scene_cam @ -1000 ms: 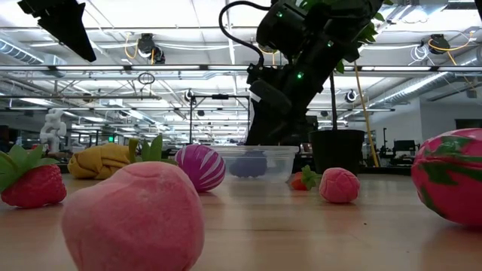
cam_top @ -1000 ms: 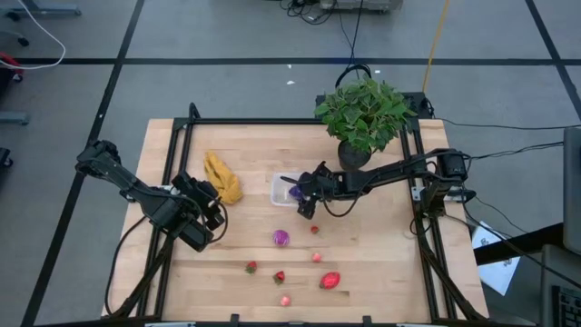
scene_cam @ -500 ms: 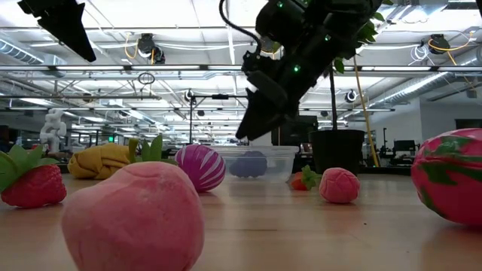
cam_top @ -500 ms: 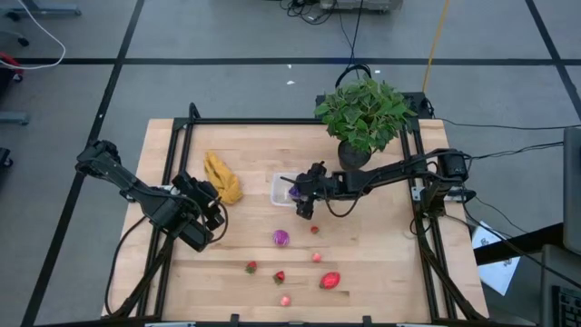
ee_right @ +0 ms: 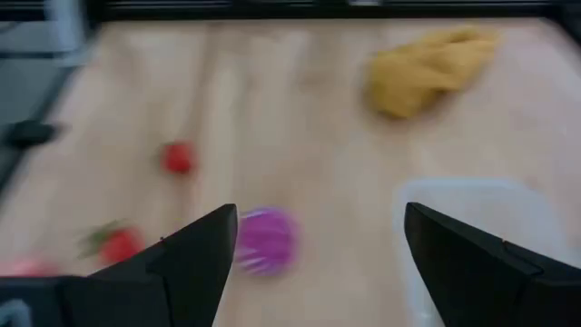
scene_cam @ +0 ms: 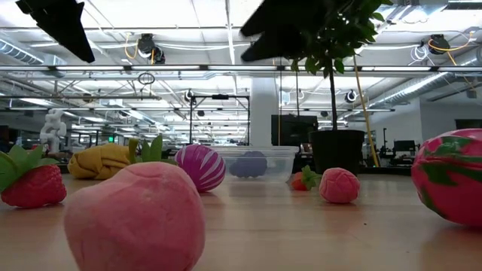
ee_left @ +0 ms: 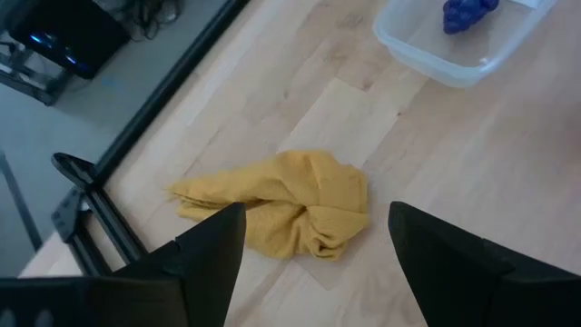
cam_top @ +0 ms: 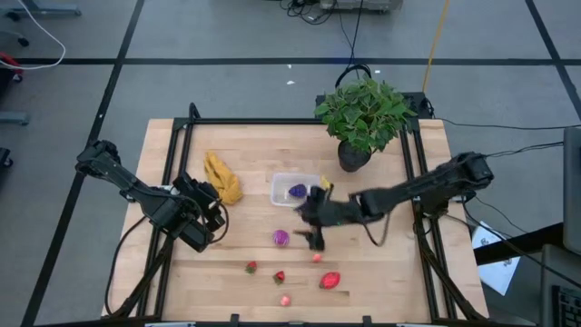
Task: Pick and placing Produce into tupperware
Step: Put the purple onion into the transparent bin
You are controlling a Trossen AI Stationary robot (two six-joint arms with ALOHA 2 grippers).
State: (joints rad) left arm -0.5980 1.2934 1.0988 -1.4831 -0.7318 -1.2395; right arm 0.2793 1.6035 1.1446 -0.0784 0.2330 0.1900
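- Your right tool (cam_top: pixel 315 238) sits just right of centre in the overhead frame, fingers apart and empty, just beside the purple striped piece (cam_top: pixel 280 238).
- Your left tool (cam_top: pixel 211 211) waits at the left-centre of the frame, fingers apart and empty, near the yellow cloth-like bunch (cam_top: pixel 222 177).
- The clear box (cam_top: pixel 292 190) stands at the centre of the counter (cam_top: pixel 381 272), above the right tool, with one dark purple piece (cam_top: pixel 297 192) already inside.
- The other pieces lie loose across the lower middle: small red ones (cam_top: pixel 251 267), a pink one (cam_top: pixel 285 300) and a larger red one (cam_top: pixel 330 280).
- Judging by looks, the purple striped piece is light, soft and round, so it may roll.
- Take it across its widest part and squeeze gently.
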